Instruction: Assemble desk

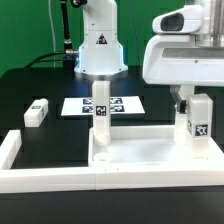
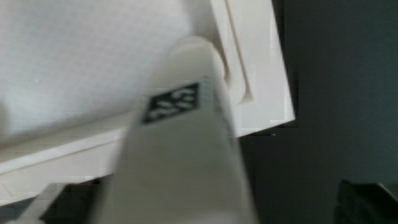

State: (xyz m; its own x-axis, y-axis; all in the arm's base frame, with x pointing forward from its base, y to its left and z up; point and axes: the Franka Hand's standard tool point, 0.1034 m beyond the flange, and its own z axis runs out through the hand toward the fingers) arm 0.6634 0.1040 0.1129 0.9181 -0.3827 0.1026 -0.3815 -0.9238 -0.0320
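White on black in the exterior view: shows a white plastic rectangular tray-like tabletop with a raised rim [image 1: 150,148] lying rim-up on the black table [image 1: 30,85], near the front and toward the exterior view's right. Shows a short white square-section tagged left leg [image 1: 100,100] upright at its far left corner, a matching right leg [image 1: 200,120] upright at its far right corner, a third upright at its near right corner, and a fourth, loose leg [image 1: 37,112] lying well off to the exterior view's left. Places the two-finger gripper [image 1: 193,100] directly over the near right leg, fingers down beside its top. From the wrist view: looks down along the near right leg [image 2: 169,150] to the tabletop corner [image 2: 249,80]; cannot tell whether the jaws press the leg or stand just clear. Judged to be the fitting of the near right leg; calls next for a firm, square grip and a turn that keeps it upright.
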